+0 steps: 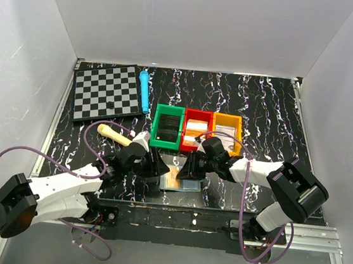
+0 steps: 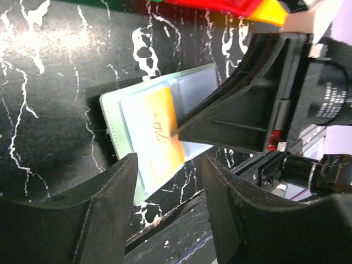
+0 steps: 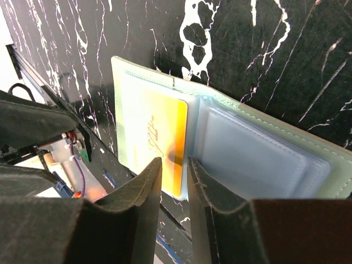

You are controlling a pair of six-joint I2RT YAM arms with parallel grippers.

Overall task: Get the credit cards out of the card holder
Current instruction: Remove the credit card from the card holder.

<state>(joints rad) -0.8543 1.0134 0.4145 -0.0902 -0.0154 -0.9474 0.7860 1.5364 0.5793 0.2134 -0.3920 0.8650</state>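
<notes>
The card holder [image 1: 180, 182] lies open and flat near the table's front edge, its pale blue panels [image 3: 258, 157] facing up inside a grey-green border [image 2: 110, 118]. An orange credit card [image 3: 162, 135] sits in the left panel's pocket [image 2: 159, 132]. My right gripper [image 3: 175, 162] hovers over that card's inner edge, by the fold, jaws a narrow gap apart with nothing between them [image 1: 192, 169]. One of its fingers [image 2: 231, 118] points its tip at the card. My left gripper [image 2: 169, 160] stands open and empty just left of the holder [image 1: 158, 168].
Green [image 1: 167, 126], red [image 1: 196, 129] and orange [image 1: 226, 131] bins stand in a row right behind the holder; the red and orange ones hold pale items. A chessboard [image 1: 107, 92], a blue pen [image 1: 144, 91] and a wooden-handled tool [image 1: 115, 134] lie to the left. The table's front edge [image 2: 181, 212] runs just beside the holder.
</notes>
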